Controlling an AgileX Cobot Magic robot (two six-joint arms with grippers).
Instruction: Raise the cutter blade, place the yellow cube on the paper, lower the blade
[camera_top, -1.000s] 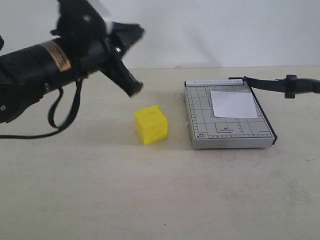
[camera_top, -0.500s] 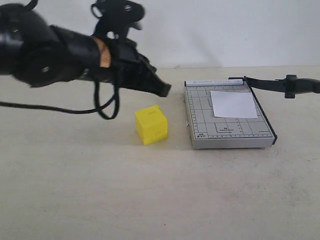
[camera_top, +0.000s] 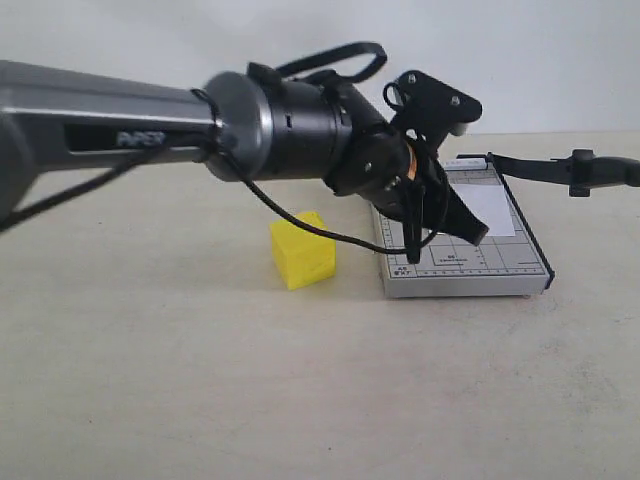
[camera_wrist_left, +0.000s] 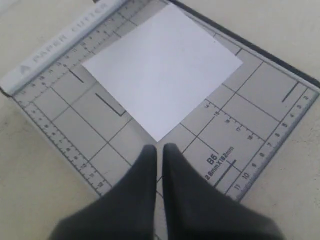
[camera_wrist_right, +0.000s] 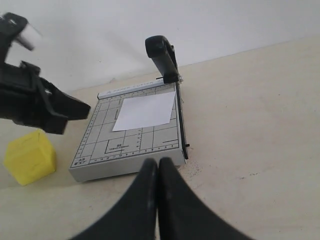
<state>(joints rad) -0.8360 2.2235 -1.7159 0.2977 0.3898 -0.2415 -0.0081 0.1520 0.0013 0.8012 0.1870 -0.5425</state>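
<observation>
While the long black cutter blade (camera_wrist_right: 162, 57) stands raised, the left gripper (camera_wrist_left: 158, 148), fingers together, hovers at a corner of the white paper sheet (camera_wrist_left: 162, 70). The right gripper (camera_wrist_right: 157, 162) also has its fingers together.

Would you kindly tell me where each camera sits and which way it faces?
Exterior view: off the arms, low, facing the wall; left arm over the trimmer.
Left wrist view: on that arm, looking down at the paper; shut jaws show.
Right wrist view: on its arm, low, facing trimmer and wall; shut jaws show.
All share the paper.
</observation>
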